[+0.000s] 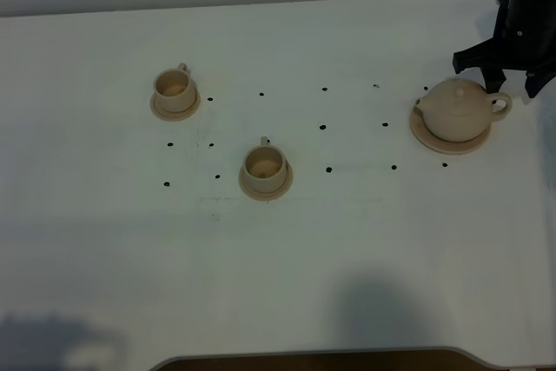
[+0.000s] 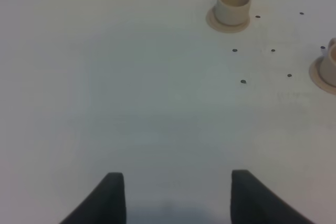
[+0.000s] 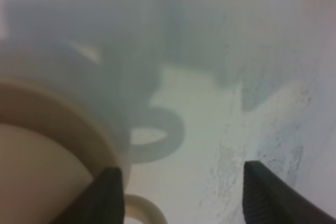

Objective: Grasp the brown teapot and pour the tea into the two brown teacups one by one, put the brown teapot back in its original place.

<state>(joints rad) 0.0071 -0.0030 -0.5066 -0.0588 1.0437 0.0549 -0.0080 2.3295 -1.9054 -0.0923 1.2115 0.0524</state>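
Observation:
The brown teapot [image 1: 458, 109] stands on its wide disc saucer [image 1: 445, 140] at the right of the table, spout to the left and loop handle to the right. My right gripper [image 1: 507, 76] is open just behind the handle, not holding anything. In the right wrist view the teapot [image 3: 31, 177] fills the near left, its handle [image 3: 143, 207] near one finger of the open right gripper [image 3: 181, 184]. The two brown teacups [image 1: 174, 89] [image 1: 264, 165] sit on small saucers at the left and centre. My left gripper [image 2: 177, 182] is open over bare table, far from the cups [image 2: 233, 4] [image 2: 331, 65].
Small black dots [image 1: 323, 127] mark the white tabletop between the cups and the teapot. The table's far edge [image 1: 261, 2] runs along the back. A dark curved edge [image 1: 313, 358] shows at the front.

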